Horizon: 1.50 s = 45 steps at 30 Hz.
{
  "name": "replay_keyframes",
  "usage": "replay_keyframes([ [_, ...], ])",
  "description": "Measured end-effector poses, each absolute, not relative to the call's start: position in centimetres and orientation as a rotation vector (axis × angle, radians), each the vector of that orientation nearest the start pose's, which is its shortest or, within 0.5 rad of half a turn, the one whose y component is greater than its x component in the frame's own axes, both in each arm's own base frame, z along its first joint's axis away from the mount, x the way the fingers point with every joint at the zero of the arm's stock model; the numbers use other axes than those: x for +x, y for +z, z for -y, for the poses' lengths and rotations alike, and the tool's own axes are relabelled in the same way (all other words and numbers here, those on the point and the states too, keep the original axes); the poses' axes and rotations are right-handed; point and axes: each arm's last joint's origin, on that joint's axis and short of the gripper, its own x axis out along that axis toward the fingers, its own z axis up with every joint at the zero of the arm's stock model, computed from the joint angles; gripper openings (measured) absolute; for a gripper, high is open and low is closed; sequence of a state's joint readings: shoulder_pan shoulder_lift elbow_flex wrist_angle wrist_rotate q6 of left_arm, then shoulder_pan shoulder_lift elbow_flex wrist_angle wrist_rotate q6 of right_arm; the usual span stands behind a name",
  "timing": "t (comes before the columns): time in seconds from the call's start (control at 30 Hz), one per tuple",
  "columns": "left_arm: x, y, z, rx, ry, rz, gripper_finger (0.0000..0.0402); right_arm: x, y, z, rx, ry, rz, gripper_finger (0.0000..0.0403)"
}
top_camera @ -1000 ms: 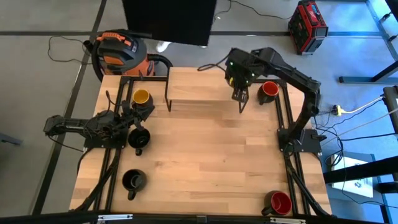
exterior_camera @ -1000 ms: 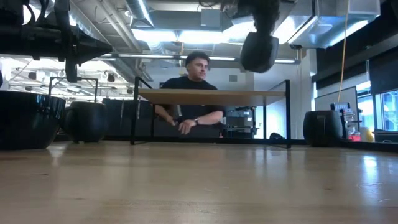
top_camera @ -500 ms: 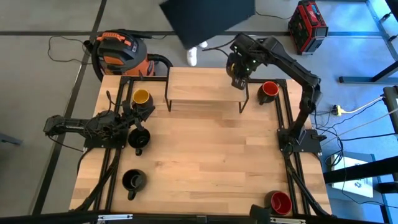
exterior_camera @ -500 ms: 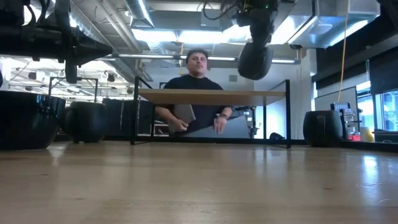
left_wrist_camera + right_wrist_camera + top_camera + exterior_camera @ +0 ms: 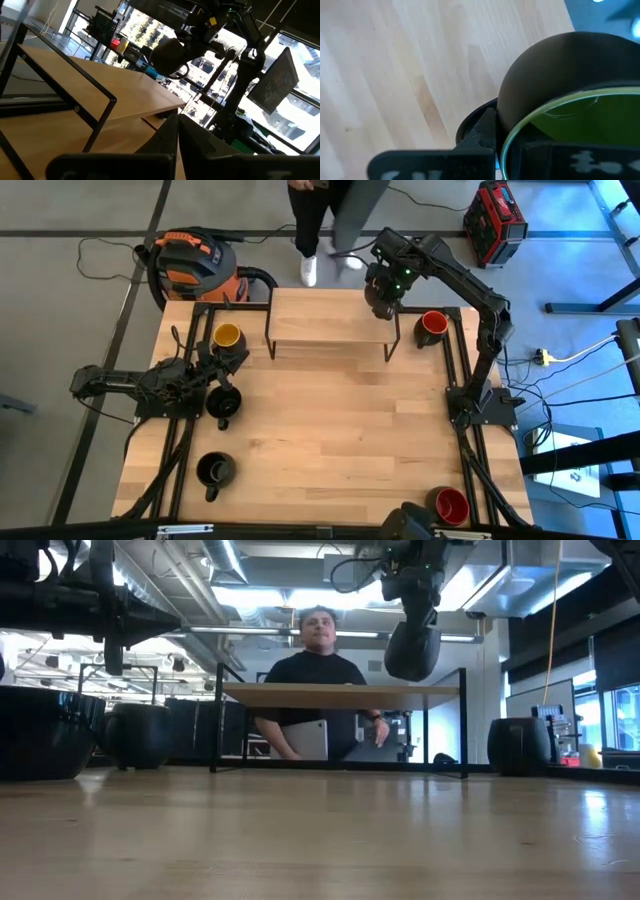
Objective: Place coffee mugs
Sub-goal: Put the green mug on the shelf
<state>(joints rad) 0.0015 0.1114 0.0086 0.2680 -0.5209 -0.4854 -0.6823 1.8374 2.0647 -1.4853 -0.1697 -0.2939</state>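
Note:
My right gripper (image 5: 383,290) is shut on a mug (image 5: 378,300) that is black outside and green inside (image 5: 570,115), above the right end of the raised wooden shelf (image 5: 330,320). In the low view the mug (image 5: 412,648) hangs tilted above the shelf top (image 5: 340,695). My left gripper (image 5: 225,363) is shut and empty at the table's left, between a yellow-inside mug (image 5: 228,337) and a black mug (image 5: 222,402). Another black mug (image 5: 214,470) and two red-inside mugs (image 5: 432,325) (image 5: 450,505) stand on the table. My right gripper holds the green-inside mug by its wall at the rim (image 5: 507,137). One finger (image 5: 479,129) lies on the black outside and the other seems to reach inside. The mug is lifted clear and hangs tilted below the gripper, above the shelf.
A person (image 5: 325,210) stands just beyond the table's far edge, also seen in the low view (image 5: 315,670) holding a laptop. An orange shop vacuum (image 5: 190,260) stands off the far left corner. Black frame rails (image 5: 455,370) run along both table sides.
My right gripper has carried the green-inside mug toward the table's far edge, staying over the shelf's right end. The mug stays held and clear. The person behind the table has shifted.

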Motion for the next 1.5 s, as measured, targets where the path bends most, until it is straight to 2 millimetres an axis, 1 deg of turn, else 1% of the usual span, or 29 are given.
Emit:
replay_keyframes([
  [0.1,9.9,18.3,-1.5,-0.513,0.473,0.284,0.0007,27.2,38.0,21.1,0.272,-0.235,-1.187,0.0000],
  [0.2,9.9,18.3,-1.5,-0.508,0.473,0.283,0.0007,27.8,38.3,19.6,0.236,-0.196,-1.201,0.0000],
  [0.3,9.9,18.3,-1.5,-0.508,0.473,0.283,0.0007,28.7,38.9,16.7,0.187,-0.108,-1.203,0.0000],
  [0.43,9.9,18.3,-1.4,-0.508,0.465,0.282,0.0007,30.2,38.9,11.7,0.130,0.053,-1.258,0.0000],
  [0.53,9.9,18.2,-1.4,-0.507,0.453,0.276,0.0007,30.4,39.4,7.9,0.087,0.153,-1.225,0.0000],
  [0.57,9.9,18.2,-1.4,-0.506,0.452,0.274,0.0007,30.5,39.2,6.8,0.084,0.175,-1.233,0.0000],
  [0.63,9.9,18.2,-1.4,-0.506,0.453,0.272,0.0007,31.0,38.0,4.9,0.081,0.210,-1.283,0.0000],
  [0.77,9.9,18.2,-1.4,-0.506,0.453,0.272,0.0007,32.5,34.6,1.7,0.047,0.240,-1.328,0.0000],
  [0.9,9.9,18.2,-1.4,-0.506,0.453,0.272,0.0007,32.3,30.3,-1.2,0.065,0.263,-1.415,0.0000],
  [0.97,9.9,18.2,-1.4,-0.507,0.454,0.272,0.0007,31.8,28.6,-2.0,0.088,0.275,-1.376,0.0000],
  [1.07,10.0,18.2,-1.4,-0.507,0.454,0.272,0.0007,30.7,25.7,-1.9,0.142,0.218,-1.393,0.0000],
  [1.13,9.9,18.2,-1.4,-0.512,0.453,0.273,0.0007,30.4,23.8,-1.8,0.168,0.172,-1.403,0.0000],
  [1.23,9.9,18.2,-1.4,-0.516,0.453,0.275,0.0007,30.2,22.1,-1.8,0.204,0.147,-1.404,0.0000],
  [1.3,9.9,18.2,-1.4,-0.516,0.453,0.275,0.0007,29.8,20.7,-1.9,0.229,0.144,-1.456,0.0000],
  [1.4,9.9,18.2,-1.4,-0.516,0.454,0.274,0.0007,29.7,20.0,-1.9,0.257,0.132,-1.450,0.0001],
  [1.5,9.9,18.2,-1.4,-0.516,0.454,0.274,0.0007,29.7,19.9,-1.5,0.270,0.129,-1.448,0.0001],
])
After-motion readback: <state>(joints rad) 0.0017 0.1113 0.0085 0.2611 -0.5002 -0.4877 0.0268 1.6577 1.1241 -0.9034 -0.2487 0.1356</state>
